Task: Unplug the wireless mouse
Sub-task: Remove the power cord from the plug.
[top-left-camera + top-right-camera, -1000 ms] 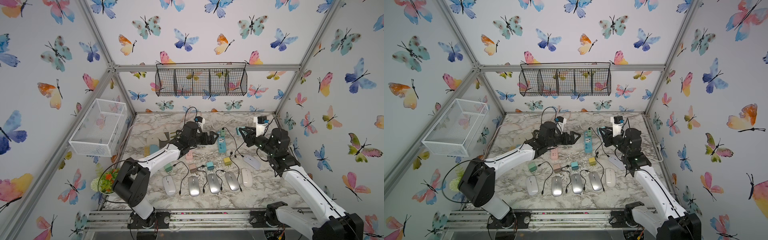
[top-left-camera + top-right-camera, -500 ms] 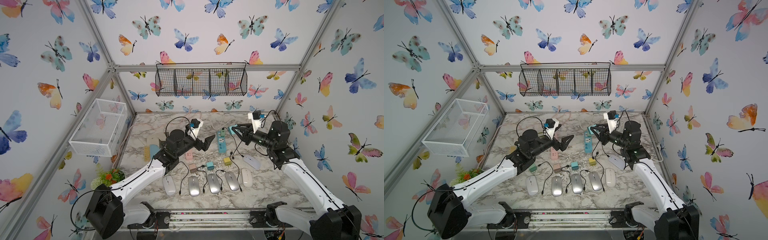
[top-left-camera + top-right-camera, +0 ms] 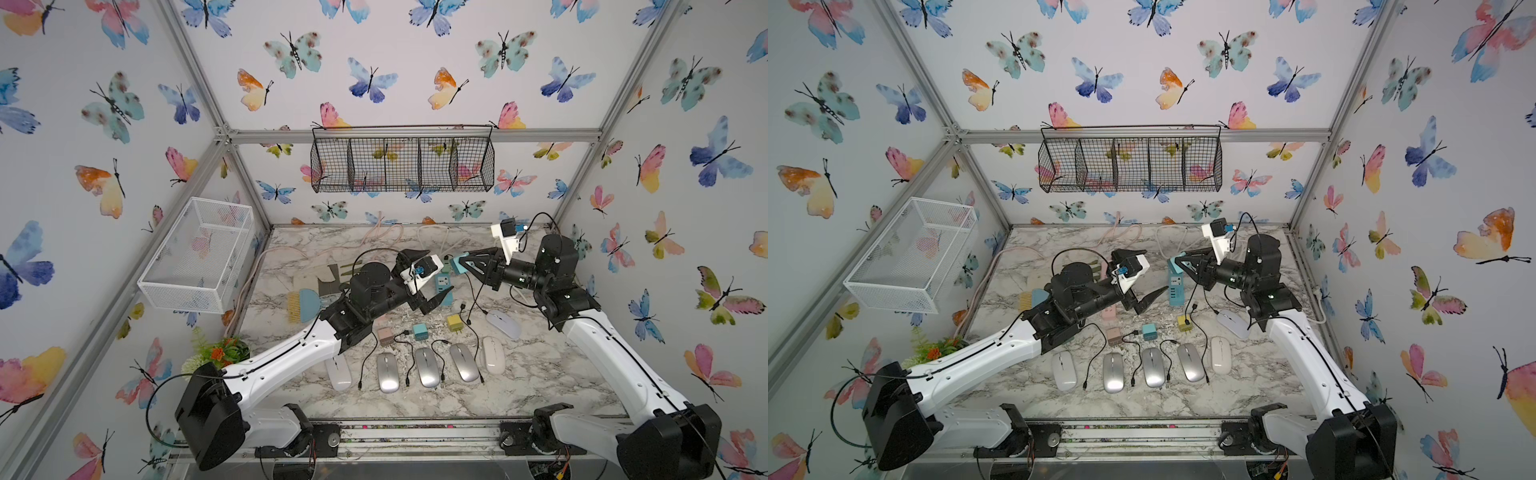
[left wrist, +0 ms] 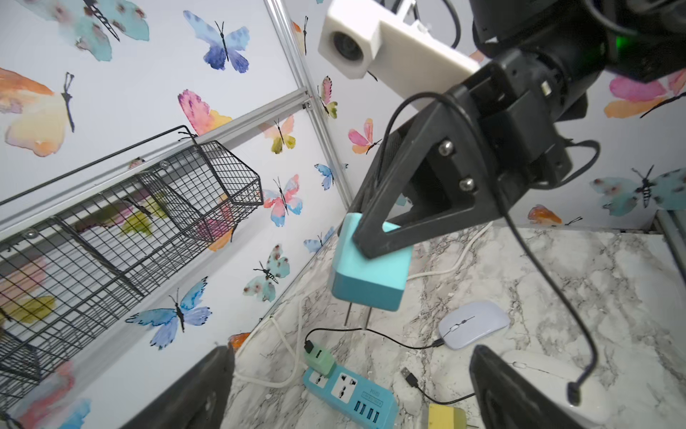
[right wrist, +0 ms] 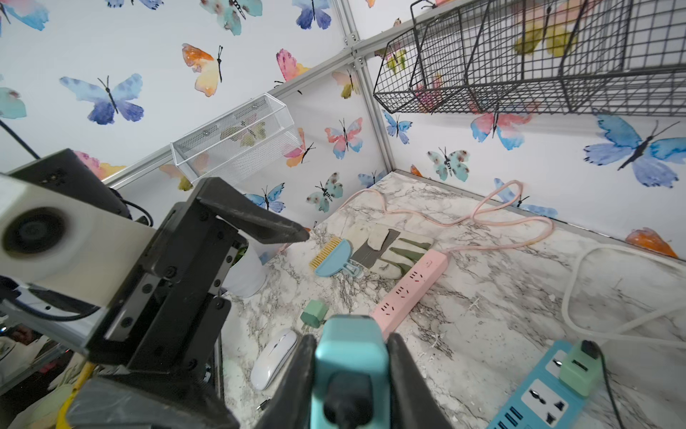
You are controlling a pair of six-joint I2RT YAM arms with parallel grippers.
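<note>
Left wrist view, item one: right gripper (image 4: pixel 358 237) clenched on a teal charger (image 4: pixel 365 286), held clear of the marble table (image 4: pixel 594 297) with prongs down and its black cable (image 4: pixel 573 393) dangling; I judge this presents it across. Item two: left gripper (image 3: pixel 1151 273), jaws spread wide and empty, facing that charger. Item three: lavender wireless mouse (image 4: pixel 473 323), lying on the marble, corded to a green adapter (image 4: pixel 319 358) in the blue power strip (image 4: pixel 352 397).

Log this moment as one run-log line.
right end effector: shut on teal charger, aloft, prongs bare | left end effector: open, empty | green charger: in blue power strip
</note>
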